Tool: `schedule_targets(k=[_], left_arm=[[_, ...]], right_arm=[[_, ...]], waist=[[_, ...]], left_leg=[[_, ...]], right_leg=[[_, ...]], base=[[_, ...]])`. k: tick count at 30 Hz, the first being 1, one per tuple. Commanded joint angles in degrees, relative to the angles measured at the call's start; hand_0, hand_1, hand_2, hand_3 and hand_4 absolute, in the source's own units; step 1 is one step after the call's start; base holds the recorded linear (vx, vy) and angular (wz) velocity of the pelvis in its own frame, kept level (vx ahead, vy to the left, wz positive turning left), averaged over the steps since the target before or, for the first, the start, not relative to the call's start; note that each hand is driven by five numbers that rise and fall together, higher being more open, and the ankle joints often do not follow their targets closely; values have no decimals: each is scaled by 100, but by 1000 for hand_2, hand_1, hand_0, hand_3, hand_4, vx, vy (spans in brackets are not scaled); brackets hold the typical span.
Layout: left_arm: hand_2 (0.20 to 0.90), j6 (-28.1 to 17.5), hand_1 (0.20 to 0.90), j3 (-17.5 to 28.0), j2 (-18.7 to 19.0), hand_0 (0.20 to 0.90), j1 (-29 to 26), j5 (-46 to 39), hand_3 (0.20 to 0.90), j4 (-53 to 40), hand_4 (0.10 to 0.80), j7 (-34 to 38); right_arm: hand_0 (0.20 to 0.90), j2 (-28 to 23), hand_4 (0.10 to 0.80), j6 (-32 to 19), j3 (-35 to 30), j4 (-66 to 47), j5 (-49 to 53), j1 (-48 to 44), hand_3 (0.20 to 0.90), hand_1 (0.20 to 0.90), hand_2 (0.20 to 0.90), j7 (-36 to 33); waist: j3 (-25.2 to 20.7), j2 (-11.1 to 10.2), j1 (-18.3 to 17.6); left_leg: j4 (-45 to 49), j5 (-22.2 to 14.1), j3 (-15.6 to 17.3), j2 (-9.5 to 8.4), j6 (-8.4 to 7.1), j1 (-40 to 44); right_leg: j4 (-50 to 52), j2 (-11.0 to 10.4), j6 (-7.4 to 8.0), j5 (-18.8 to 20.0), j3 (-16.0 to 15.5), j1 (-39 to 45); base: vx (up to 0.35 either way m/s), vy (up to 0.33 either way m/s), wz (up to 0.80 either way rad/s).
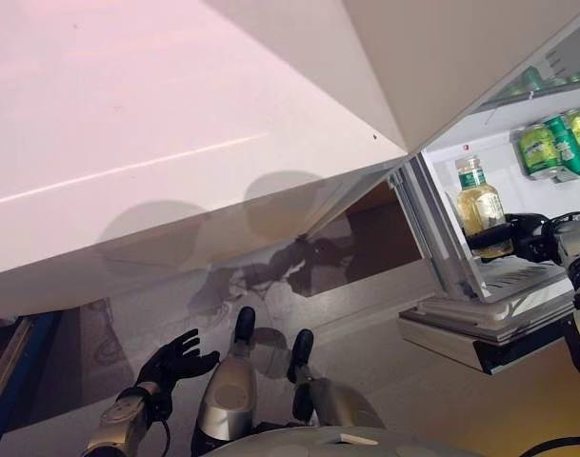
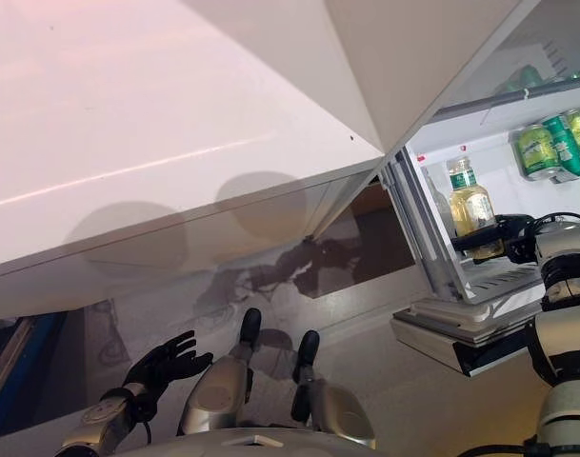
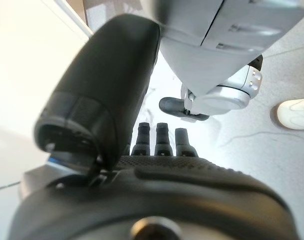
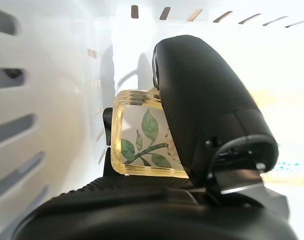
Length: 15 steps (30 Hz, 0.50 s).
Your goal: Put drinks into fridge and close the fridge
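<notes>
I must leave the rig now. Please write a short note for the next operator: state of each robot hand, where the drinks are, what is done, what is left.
Right robot hand: shut on the yellow tea bottle, held on its side inside the open fridge, above its lower shelf.
Left robot hand: open, idle, low beside the body.
Green cans already lie in the same drawer as the bottle.
Left: set the bottle down, release, withdraw, close the fridge door.

Inside the open fridge (image 1: 432, 205), green drink cans (image 1: 552, 148) lie on their sides in a white drawer (image 1: 518, 109) toward its right end, while the right robot hand holds a yellow-filled bottle (image 1: 480, 205) at the drawer's front edge.
</notes>
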Motion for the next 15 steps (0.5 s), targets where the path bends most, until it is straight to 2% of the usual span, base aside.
schedule_targets(k=[1, 15], left_arm=[[900, 5, 900, -345, 238, 900, 387, -175, 900, -210, 800, -2], [900, 146, 900, -359, 362, 900, 360, -197, 900, -438, 800, -14]], right_arm=[[300, -617, 100, -25, 357, 173, -637, -817, 200, 300, 300, 45], [300, -476, 100, 107, 462, 445, -882, -956, 200, 300, 300, 26]], waist=[[-229, 104, 146], [-141, 238, 268]], left_leg=[[170, -218, -336, -237, 59, -415], [218, -163, -425, -290, 62, -577]], right_leg=[[157, -4, 339, 491, -232, -493], [198, -30, 314, 478, -336, -603]], base=[[8, -21, 6], [-3, -15, 6]])
